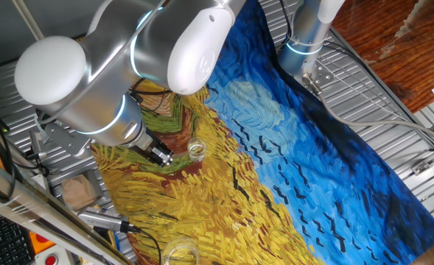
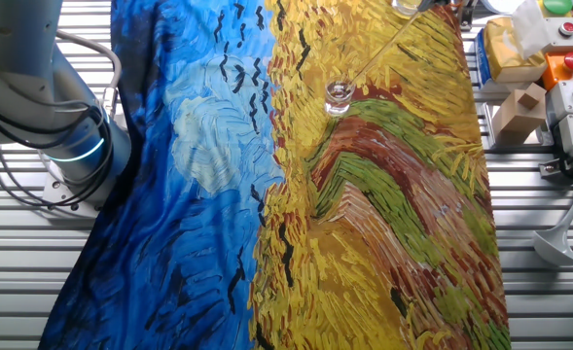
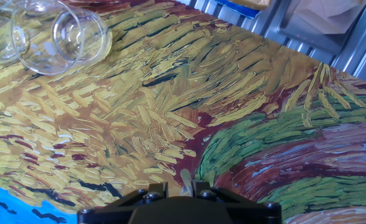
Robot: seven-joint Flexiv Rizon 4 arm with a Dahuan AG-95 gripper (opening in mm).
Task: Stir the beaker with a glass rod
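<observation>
Roughly, working across one fixed view from the left: the arm point(image 1: 121, 59) fills the upper left of the frame, and its end effector point(image 1: 160, 154) sits low at left of centre, just beside the beaker point(image 1: 195, 150), which stands upright on the painted cloth point(image 1: 290, 169) covering the worktop. A wider glass vessel point(image 1: 178, 254) shows at the bottom edge, well apart from the beaker.

Other fixed view: arm base point(image 2: 67, 146) at far left, blue half of the cloth, then the beaker point(image 2: 339, 95) at upper centre. A thin glass rod point(image 2: 378, 56) slants from the upper right of the frame down toward the beaker's rim; its lower tip looks to be at or inside the mouth, though I cannot tell which. The end effector itself is out of frame here.

Hand view: wide glass vessel point(image 3: 52, 37) lying in the upper left, open yellow cloth across the middle, the black fingers at bottom centre with a pale rod stub point(image 3: 186, 180) between them. Fingers appear clamped on the rod.

Progress, as a judgement: rod is picked up and carried to the beaker. Stirring proper looks barely begun or not yet begun; the circling of the tip inside the glass is what remains.
</observation>
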